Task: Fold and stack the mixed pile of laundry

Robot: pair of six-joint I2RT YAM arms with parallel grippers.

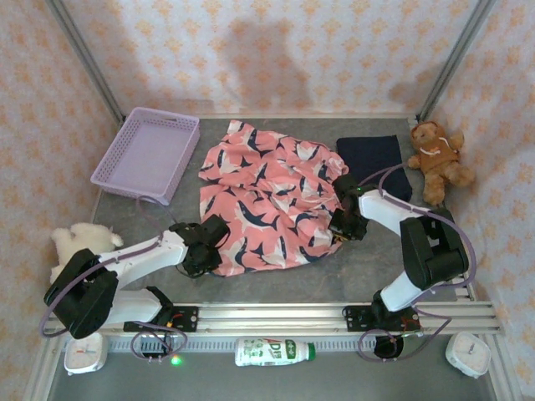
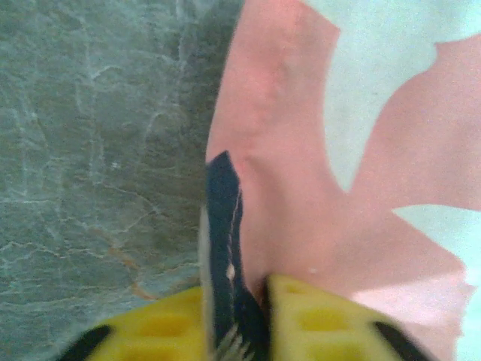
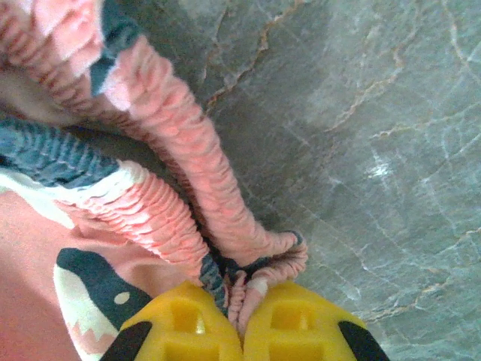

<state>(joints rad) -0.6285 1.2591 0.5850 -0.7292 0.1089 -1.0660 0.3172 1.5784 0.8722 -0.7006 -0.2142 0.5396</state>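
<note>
Grey marbled table (image 1: 330,280), patterned peach walls (image 1: 334,50) on three sides.

Top view: the shark-print garment (image 1: 267,196) lies spread and wrinkled mid-table. It is salmon-pink with navy-and-white sharks, and its longer run goes from the far side toward the arms. The navy garment (image 1: 374,159) is a flat dark rectangle at far right, just beside the pink one's far right corner. A lavender basket (image 1: 146,154) sits far left, apart from the cloth. A brown teddy bear (image 1: 439,159) is in the far right corner, a cream plush (image 1: 84,241) at the left edge, and a bottle (image 1: 274,351) lies on its side in front of the arm bases. The left gripper (image 1: 205,251) is down at the garment's near left edge and the right gripper (image 1: 344,224) at its right edge. Finger state is not readable from this height.

Left wrist view: gives the detail the overhead lacks. The left gripper (image 2: 240,316) has its yellow fingers (image 2: 323,323) closing on a dark navy strip at the cloth's border. Pink and white print (image 2: 301,226) spreads to the right, bare table (image 2: 98,150) to the left.

Right wrist view: the right gripper (image 3: 242,316) has its yellow fingers (image 3: 293,323) pressed together on a bunch of ruched, elasticated pink band (image 3: 188,173). This gathered edge runs up and left from the fingers. The table (image 3: 376,135) is bare on the right.
</note>
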